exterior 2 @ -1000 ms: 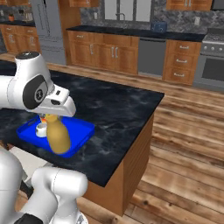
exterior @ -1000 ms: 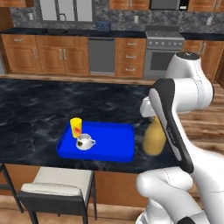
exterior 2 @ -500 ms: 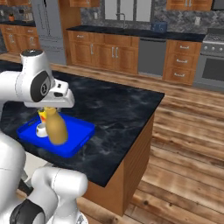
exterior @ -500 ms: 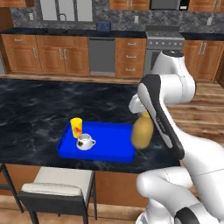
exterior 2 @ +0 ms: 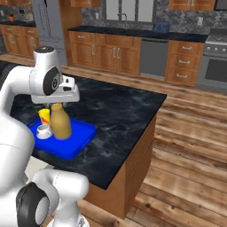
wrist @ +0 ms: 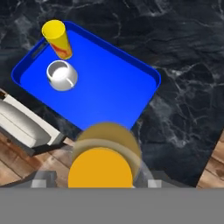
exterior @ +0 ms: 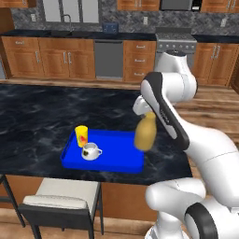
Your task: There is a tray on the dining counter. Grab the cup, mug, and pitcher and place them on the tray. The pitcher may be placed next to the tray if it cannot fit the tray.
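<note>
Holding the pitcher (exterior: 145,134) by its neck, your pincer (exterior: 144,109) kept it upright above the right end of the tray (exterior: 116,161), clear of the cup (exterior: 81,136) and mug (exterior: 90,151) already standing at the left end. That bare blue floor looked the likely landing spot on the table (exterior: 37,116).
</note>
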Motion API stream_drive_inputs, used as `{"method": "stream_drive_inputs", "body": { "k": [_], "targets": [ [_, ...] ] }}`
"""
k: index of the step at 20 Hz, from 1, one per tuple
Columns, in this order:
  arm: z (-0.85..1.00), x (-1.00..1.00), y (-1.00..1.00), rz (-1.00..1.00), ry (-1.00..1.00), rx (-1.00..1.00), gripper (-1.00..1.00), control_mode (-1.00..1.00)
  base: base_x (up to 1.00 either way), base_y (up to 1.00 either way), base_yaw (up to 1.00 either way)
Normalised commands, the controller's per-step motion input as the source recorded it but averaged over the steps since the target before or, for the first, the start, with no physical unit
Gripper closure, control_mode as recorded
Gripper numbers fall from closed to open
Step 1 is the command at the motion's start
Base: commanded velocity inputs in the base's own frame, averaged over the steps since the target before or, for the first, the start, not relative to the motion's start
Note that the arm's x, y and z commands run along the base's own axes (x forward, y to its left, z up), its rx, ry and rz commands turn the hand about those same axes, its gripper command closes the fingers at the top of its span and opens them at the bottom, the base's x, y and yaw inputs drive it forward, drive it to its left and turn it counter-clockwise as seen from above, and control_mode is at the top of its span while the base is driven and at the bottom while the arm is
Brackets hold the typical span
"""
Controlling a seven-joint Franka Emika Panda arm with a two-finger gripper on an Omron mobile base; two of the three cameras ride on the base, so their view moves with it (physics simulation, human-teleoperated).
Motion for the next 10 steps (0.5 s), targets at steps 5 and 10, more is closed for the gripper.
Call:
{"method": "stream_drive_inputs", "body": {
  "k": [5, 10],
  "targets": [
    [-0.22, 0.26, 0.22, 0.07, 0.05, 0.0, 1.0, -1.0, 0.0, 0.0, 0.0],
    [-0.29, 0.34, 0.29, 0.05, 0.02, -0.02, 1.0, -1.0, 0.0, 0.0, 0.0]
  ]
}}
